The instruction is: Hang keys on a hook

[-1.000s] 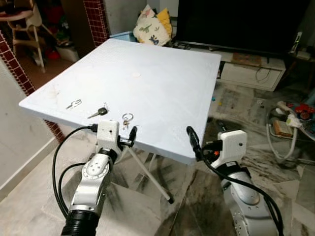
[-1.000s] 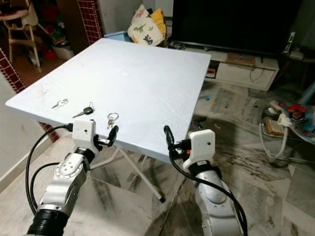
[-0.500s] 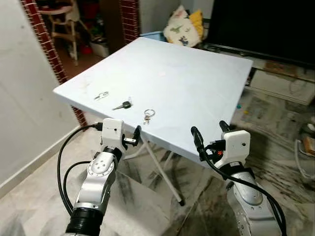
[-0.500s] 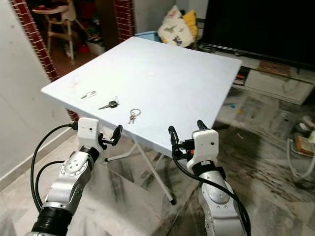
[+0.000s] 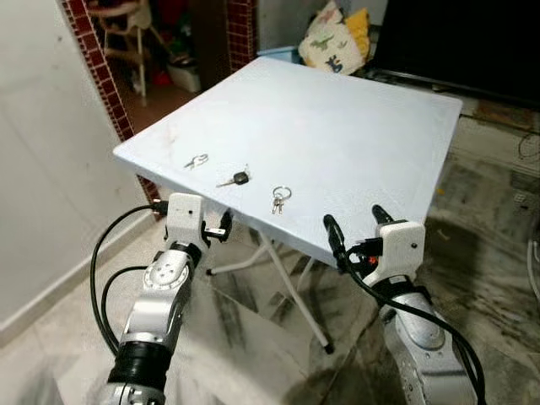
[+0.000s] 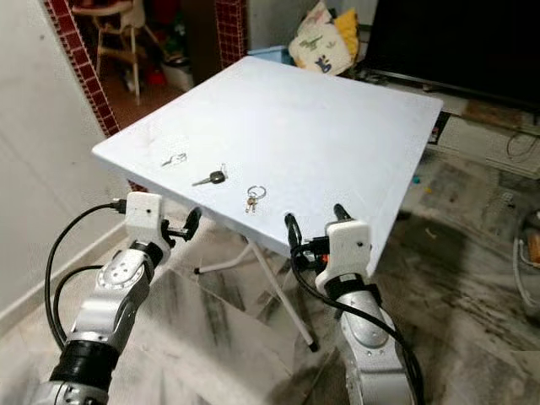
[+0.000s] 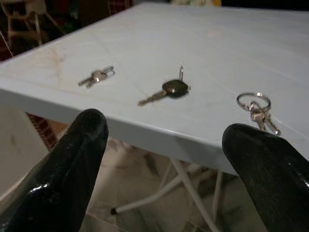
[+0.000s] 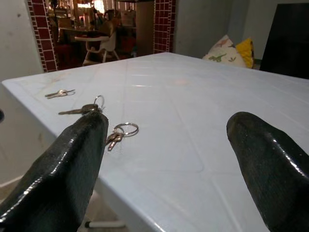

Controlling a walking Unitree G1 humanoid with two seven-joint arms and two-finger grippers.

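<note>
A pale blue folding worktop (image 5: 337,118) stands before me, and three sets of keys lie in a row near its front edge. The small silver pair (image 5: 196,161) lies farthest to my left, the black-headed key (image 5: 233,179) sits in the middle, and the keys on a round ring (image 5: 280,198) lie to the right of it, all apart from one another. My left end effector (image 5: 218,229) is raised at the worktop's front edge, in front of the black-headed key, with its two black fingers (image 7: 72,169) spread wide and holding nothing. My right end effector (image 5: 354,232) is raised at the front edge further to my right, to the right of the ring of keys, its fingers (image 8: 63,174) also wide apart and empty. Behind the worktop I can see a brick-tiled pillar (image 5: 93,59), patterned cushions (image 5: 339,40) and a dark television screen (image 6: 456,38).
</note>
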